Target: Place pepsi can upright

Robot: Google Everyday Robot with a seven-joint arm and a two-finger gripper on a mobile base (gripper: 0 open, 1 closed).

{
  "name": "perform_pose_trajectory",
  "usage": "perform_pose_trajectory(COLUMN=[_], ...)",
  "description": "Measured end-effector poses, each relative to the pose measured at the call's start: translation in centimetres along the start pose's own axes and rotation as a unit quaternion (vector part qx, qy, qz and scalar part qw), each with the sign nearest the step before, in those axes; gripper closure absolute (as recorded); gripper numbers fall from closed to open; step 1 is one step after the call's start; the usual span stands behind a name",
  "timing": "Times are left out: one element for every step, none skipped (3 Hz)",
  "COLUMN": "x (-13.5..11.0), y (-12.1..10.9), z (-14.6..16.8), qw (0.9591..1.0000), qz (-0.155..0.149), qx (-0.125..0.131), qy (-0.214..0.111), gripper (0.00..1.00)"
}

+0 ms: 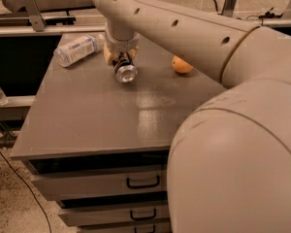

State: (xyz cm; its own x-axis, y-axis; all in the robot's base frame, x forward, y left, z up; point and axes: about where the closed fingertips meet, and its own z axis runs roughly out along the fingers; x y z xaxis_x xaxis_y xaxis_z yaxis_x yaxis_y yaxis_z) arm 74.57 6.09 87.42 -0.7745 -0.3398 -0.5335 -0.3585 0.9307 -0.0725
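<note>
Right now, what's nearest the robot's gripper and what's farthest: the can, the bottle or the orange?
From the gripper, over the far part of the table:
1. Can, right at it, lying down.
2. Bottle, on the picture's left.
3. Orange, on the picture's right.

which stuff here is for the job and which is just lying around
For the job: pepsi can, not upright; claw right at it.
Just lying about: water bottle on its side, orange, both on the table.
</note>
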Motion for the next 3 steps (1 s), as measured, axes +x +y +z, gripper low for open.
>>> perform_pose_trajectory(x=[-2.5,-3.8,-5.0], y=[-0.5,-1.5,-1.2], z=[-3.6,-5.2,-5.4], qw=[0.9931,0.9766,0.9565], qz=[-0.067,-0.123,-0.13], qx=[0.005,-0.019,-0.078], qy=[-0.095,-0.175,-0.249], gripper=[1.0,1.0,1.0])
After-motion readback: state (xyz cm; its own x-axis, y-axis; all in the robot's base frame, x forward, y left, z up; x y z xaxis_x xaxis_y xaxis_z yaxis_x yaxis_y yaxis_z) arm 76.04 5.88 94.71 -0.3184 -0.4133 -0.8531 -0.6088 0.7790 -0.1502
